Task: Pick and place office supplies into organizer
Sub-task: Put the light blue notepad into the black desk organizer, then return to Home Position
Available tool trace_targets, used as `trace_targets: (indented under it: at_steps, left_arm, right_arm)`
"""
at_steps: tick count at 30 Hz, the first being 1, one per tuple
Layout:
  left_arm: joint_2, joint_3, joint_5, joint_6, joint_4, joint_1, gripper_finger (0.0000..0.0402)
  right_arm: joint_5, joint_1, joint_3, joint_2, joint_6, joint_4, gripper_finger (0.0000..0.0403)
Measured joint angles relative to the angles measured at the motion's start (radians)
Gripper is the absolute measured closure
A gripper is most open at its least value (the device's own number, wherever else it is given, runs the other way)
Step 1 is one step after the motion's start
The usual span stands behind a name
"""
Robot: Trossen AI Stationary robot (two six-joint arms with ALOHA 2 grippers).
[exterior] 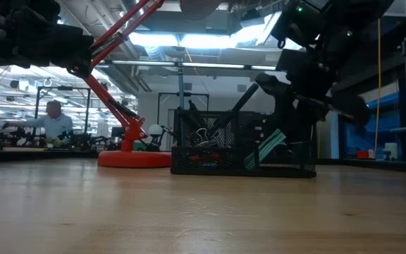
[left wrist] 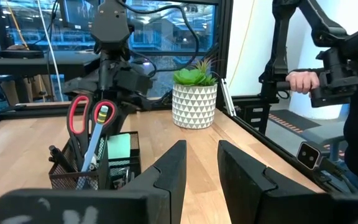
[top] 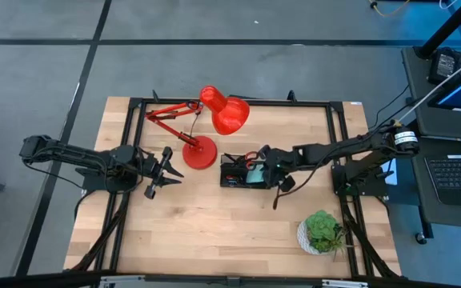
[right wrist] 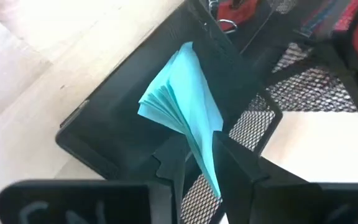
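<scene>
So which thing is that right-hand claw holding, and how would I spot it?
Find the big red desk lamp; beside its base sits a black mesh organizer. Over its right end, the right pincer grips a teal sticky-note pad, the only pale blue-green paper block there.

No text, label, brand, number or sign can be read anywhere.

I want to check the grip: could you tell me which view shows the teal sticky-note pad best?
The right wrist view: the sticky-note pad is in the middle of it, pinched by the right gripper over the organizer. High, low and left wrist views show it smaller.
</scene>
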Motion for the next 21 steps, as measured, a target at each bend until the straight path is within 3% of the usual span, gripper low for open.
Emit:
trace_targets:
  at_steps: [11, 21]
  left_arm:
    - [0.000, 0.000, 0.000, -0.007, -0.007, 0.000, 0.0315]
    - [0.000, 0.000, 0.000, -0.008, -0.007, 0.000, 0.0315]
  right_arm:
    - [0.000, 0.000, 0.009, 0.000, 0.042, -0.100, 0.0319]
    - [0.001, -0.001, 0.060, -0.005, 0.186, -0.192, 0.0319]
